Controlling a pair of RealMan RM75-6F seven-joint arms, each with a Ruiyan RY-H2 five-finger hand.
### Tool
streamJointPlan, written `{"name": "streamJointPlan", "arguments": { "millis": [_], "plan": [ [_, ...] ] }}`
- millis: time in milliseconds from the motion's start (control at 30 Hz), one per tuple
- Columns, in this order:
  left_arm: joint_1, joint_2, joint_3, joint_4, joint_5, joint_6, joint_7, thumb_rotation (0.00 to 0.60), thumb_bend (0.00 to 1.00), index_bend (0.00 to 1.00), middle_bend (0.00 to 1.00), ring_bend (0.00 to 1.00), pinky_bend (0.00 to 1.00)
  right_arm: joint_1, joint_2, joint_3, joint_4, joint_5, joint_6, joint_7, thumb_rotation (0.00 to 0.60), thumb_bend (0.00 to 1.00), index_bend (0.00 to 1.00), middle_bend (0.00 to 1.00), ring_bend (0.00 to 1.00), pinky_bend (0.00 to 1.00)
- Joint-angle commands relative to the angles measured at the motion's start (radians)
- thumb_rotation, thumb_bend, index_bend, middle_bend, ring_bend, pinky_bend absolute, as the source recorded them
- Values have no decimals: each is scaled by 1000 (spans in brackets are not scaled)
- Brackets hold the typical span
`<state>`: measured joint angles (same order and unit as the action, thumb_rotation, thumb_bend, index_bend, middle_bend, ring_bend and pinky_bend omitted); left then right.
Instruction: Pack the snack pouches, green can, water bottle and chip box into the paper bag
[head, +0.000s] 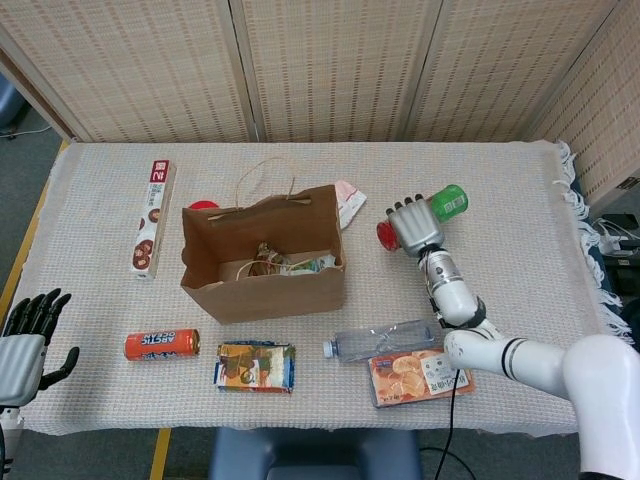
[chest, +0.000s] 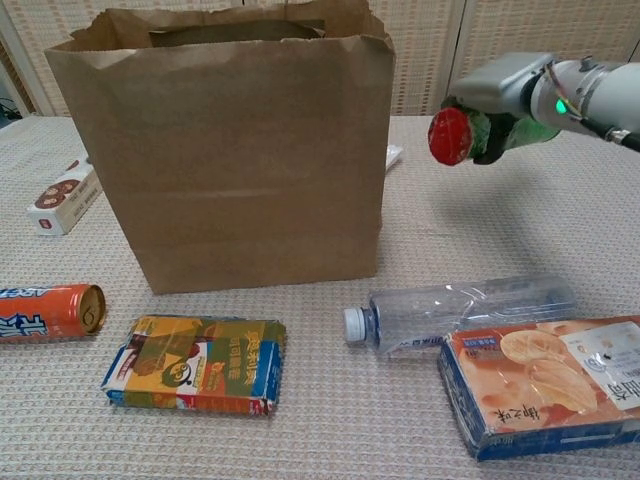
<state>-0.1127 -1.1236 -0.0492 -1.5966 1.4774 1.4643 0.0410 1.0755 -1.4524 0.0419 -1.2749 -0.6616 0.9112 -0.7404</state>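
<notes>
Looking down from the head view, the right hand (head: 413, 226) grips the green can (head: 447, 203) with its fingers wrapped round it, the can lying sideways with its red lid toward the paper bag (head: 262, 256), which stands open to the left with some items already inside; the water bottle (head: 378, 340) lies on its side near the front, touching the chip box (head: 419, 374) just beside it, while a snack pouch (head: 255, 366) and an orange can (head: 161, 344) lie in front of the bag, a long narrow box (head: 153, 217) lies far left, and the left hand (head: 24, 340) rests at the near left table edge, holding nothing, fingers apart; from the chest view, the same right hand (chest: 500, 88) holds the green can (chest: 470, 132) lifted clear of the tablecloth (chest: 480, 225), right of the bag (chest: 222, 150), with the bottle (chest: 462, 310), chip box (chest: 545, 386) and pouch (chest: 196, 364) in the foreground
</notes>
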Motion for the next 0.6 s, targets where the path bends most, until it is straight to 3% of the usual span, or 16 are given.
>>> {"name": "streamJointPlan", "arguments": {
  "millis": [33, 267, 367, 600],
  "plan": [
    [0, 0, 1, 1, 1, 1, 1, 600, 389, 61, 0, 0, 0, -93, 120, 45, -147, -143, 192, 98, 600, 388, 643, 553, 551, 517],
    [2, -5, 2, 4, 6, 7, 18, 600, 390, 61, 0, 0, 0, -214, 190, 149, -271, -398, 539, 291, 600, 388, 648, 554, 551, 516],
    [4, -5, 3, 3, 7, 10, 24, 600, 389, 61, 0, 0, 0, -247, 202, 202, -335, -468, 639, 354, 600, 388, 658, 560, 551, 516],
    [6, -11, 1, 1, 6, 18, 44, 600, 389, 60, 0, 0, 0, -263, 171, 321, -516, -556, 760, 422, 600, 388, 661, 562, 551, 517]
  ]
}}
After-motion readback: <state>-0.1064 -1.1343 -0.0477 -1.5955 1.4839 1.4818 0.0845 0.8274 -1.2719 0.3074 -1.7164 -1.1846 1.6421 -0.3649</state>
